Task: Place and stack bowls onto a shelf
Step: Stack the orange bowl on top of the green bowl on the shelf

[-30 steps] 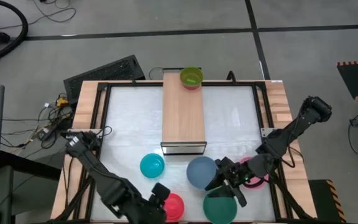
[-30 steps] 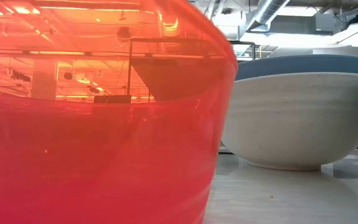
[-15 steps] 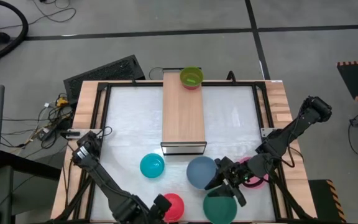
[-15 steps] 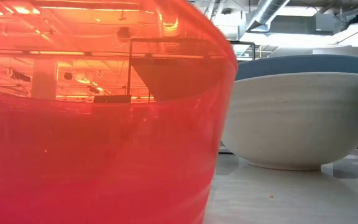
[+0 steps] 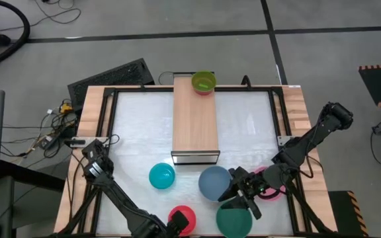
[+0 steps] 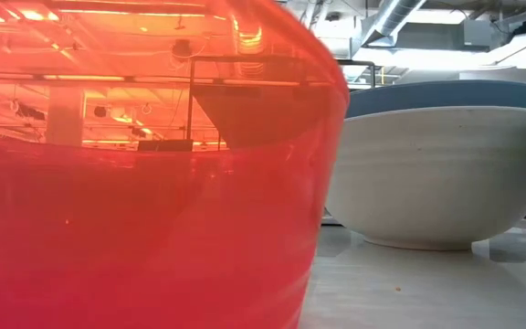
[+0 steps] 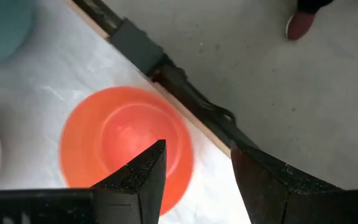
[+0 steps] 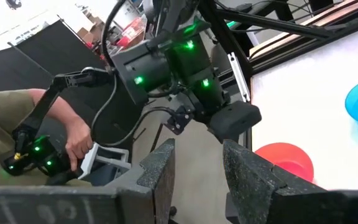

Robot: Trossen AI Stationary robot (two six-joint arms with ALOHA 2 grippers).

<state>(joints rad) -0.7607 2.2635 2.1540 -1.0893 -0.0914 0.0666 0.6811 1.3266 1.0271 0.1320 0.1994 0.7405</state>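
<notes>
The red bowl (image 5: 183,216) stands on the table near its near edge, and fills the low view's left (image 6: 144,174). My left gripper (image 7: 194,171) hangs open just above it, pointing down. One finger (image 7: 143,177) is over the bowl's inside and the other (image 7: 263,183) is outside the rim (image 7: 188,146); I see no touch. The lime green bowl (image 5: 204,82) sits on the far end of the shelf (image 5: 195,125). My right gripper (image 8: 194,168) is open and empty, held level above the grey-blue bowl (image 5: 213,183) and the dark green bowl (image 5: 233,223).
A cyan bowl (image 5: 162,176) stands left of the grey-blue one. A pink bowl (image 5: 272,187) lies mostly hidden under my right arm. The table's dark frame rail (image 7: 166,71) runs close beside the red bowl. A person's hand (image 8: 76,140) holds a control arm beyond the table.
My left gripper has come down toward the red bowl, shifting a little toward the table's near edge and rolling slightly. Its fingers have stayed open. The bowls have not moved.
</notes>
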